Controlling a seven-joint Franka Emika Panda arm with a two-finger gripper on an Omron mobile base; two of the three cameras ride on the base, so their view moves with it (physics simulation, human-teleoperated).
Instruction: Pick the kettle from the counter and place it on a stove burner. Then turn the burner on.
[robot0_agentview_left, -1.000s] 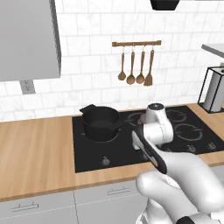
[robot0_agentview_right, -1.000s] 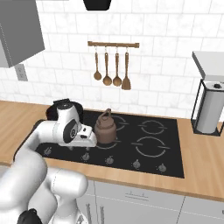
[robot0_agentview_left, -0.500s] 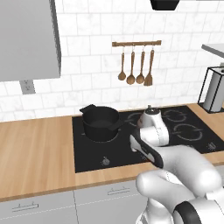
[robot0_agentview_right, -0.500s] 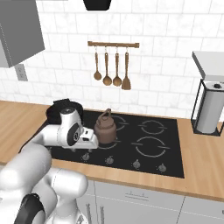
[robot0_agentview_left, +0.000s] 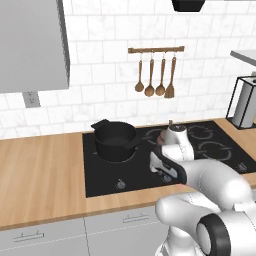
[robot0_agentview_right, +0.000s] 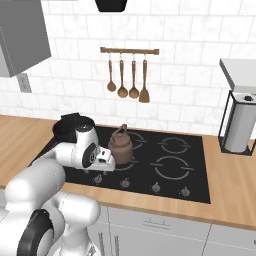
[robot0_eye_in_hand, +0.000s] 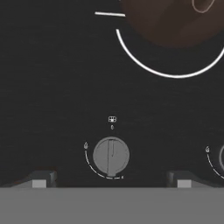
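On hob, kettle (robot0_agentview_right: 120, 147) sat on burner. Pincer (robot0_eye_in_hand: 111, 178) fully open, empty, over knob (robot0_eye_in_hand: 111, 156): small, rigid; grip rim.

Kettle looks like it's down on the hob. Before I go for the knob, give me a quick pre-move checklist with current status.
1. kettle resting on a stove burner: ok, it sits on a ring, free of the gripper.
2. gripper open: ok, fingertips spread wide.
3. knob centred between the fingertips: ok in the hand view.
4. Contact with the knob: not ok, none yet.
5. Knob belongs to the kettle's burner: cannot tell; its diagram is too small to read.
6. saucepan clear of the arm: ok.
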